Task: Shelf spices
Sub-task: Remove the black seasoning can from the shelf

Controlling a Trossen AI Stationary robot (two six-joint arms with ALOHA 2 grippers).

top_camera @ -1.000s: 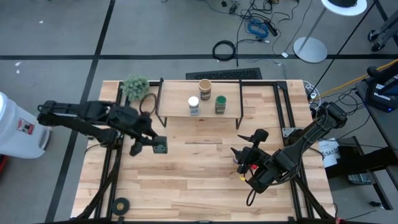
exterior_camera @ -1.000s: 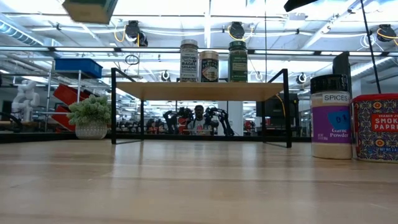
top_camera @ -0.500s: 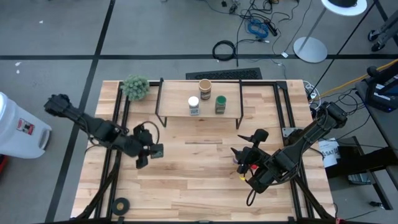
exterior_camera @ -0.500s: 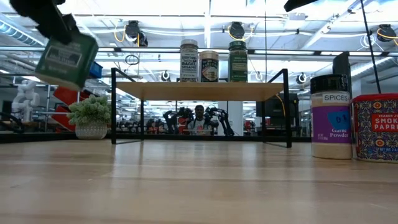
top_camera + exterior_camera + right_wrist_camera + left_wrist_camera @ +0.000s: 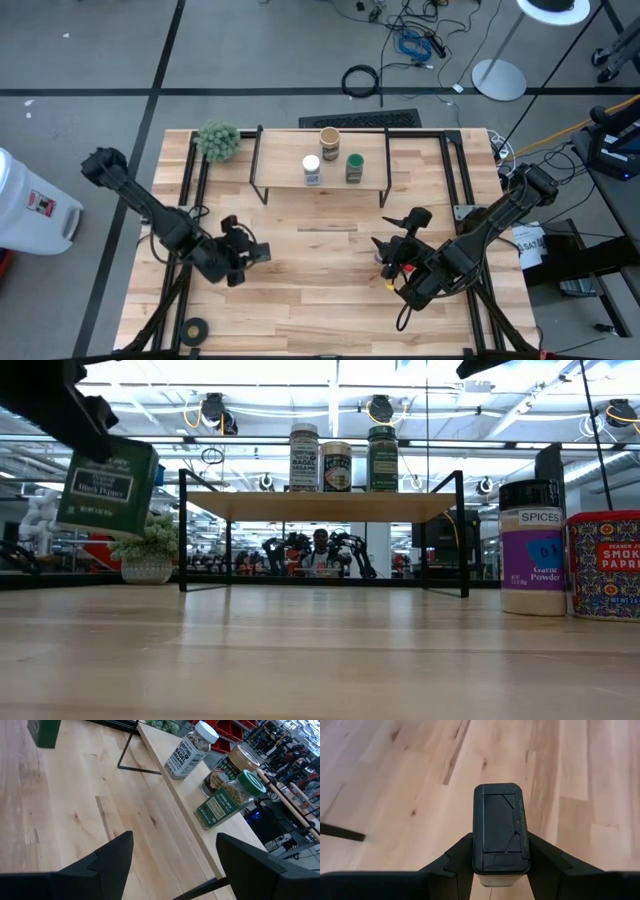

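My left gripper [image 5: 253, 252] is shut on the dark square tin [image 5: 107, 485], which hangs in the air over the table's left half. The tin's black lid [image 5: 499, 822] faces the wrist camera. The shelf [image 5: 320, 180] stands at the far middle. A white-lidded jar [image 5: 311, 168], a tan cylinder [image 5: 329, 139] and a green-lidded jar [image 5: 354, 166] stand on its board [image 5: 320, 506]. My right gripper [image 5: 398, 231] is open above the table's right half. A dark-lidded garlic powder jar [image 5: 531, 548] and a red tin [image 5: 603, 565] stand on the table at right. My left gripper pinches the dark square tin between its two fingers [image 5: 457, 860], one on each opposite side wall, just below the lid's edge [image 5: 477, 851]. The fingers come slantwise from the upper left. The tin is lifted clear of the table and sits slightly tilted.
A fuzzy green plant ball [image 5: 218, 140] sits at the far left corner, beside the shelf's left legs. A black tape roll [image 5: 195, 327] lies near the near left edge. Bare wood lies between the shelf [image 5: 165, 785] and the near edge.
My left gripper has carried the dark square tin down and toward the table's near edge. In the low view the tin has dropped from the top edge to about shelf-board height and has tipped slightly. The right arm has kept still.
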